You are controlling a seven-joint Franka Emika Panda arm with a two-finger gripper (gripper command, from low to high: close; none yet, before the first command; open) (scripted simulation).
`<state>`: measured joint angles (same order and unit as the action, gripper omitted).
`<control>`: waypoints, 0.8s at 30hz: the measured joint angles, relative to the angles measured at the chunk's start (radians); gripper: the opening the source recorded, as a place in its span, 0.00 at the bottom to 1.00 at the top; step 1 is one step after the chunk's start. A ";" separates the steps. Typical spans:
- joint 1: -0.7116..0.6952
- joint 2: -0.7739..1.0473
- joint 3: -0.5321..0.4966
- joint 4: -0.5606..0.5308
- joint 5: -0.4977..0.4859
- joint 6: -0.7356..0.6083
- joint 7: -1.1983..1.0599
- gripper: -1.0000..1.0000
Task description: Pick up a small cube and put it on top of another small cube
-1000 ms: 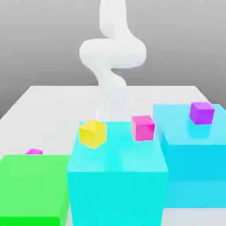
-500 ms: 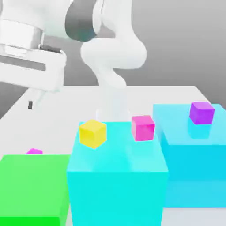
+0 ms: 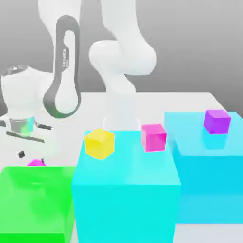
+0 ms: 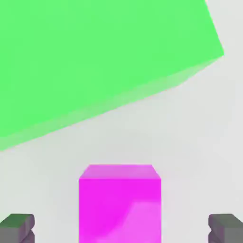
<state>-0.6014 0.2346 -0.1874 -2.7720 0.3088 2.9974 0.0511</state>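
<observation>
The small cube [image 3: 35, 163] is vivid magenta and sits on the white table at the exterior view's left, mostly hidden behind the big green block [image 3: 35, 199]. My gripper [image 3: 32, 155] hangs right over it, with one dark fingertip [image 3: 21, 154] just beside it. In the hand view the small cube [image 4: 119, 204] sits between my two dark fingertips [image 4: 16, 228], with a wide gap on each side. The gripper [image 4: 121, 230] is open and holds nothing. The green block [image 4: 95, 61] lies close beyond the cube.
A yellow cube [image 3: 99, 143] and a hot-pink cube [image 3: 154, 137] rest on the middle cyan block [image 3: 126, 199]. A violet cube [image 3: 217, 121] tops the taller cyan block [image 3: 209, 161] at the exterior view's right. The arm's white links rise behind them.
The arm's hand has swung into view and come down at the exterior view's left, over the magenta cube. The cubes have not moved.
</observation>
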 joint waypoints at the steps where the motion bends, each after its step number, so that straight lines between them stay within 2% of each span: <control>1: -0.042 0.035 0.045 0.008 0.016 0.029 -0.014 0.50; 2: -0.072 0.064 0.079 0.014 0.032 0.053 -0.028 0.00; 8: -0.089 0.079 0.097 0.017 0.037 0.063 -0.033 0.00; 10: -0.063 0.045 0.067 0.009 0.016 0.037 -0.014 0.00; 16: -0.003 -0.160 -0.050 -0.035 -0.237 -0.120 0.179 0.00; 20: 0.039 -0.255 -0.002 0.010 -0.338 -0.257 0.364 0.00; 24: 0.104 -0.339 0.054 0.071 -0.362 -0.401 0.517 0.00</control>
<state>-0.4970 -0.1040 -0.1332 -2.7014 -0.0535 2.5962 0.5686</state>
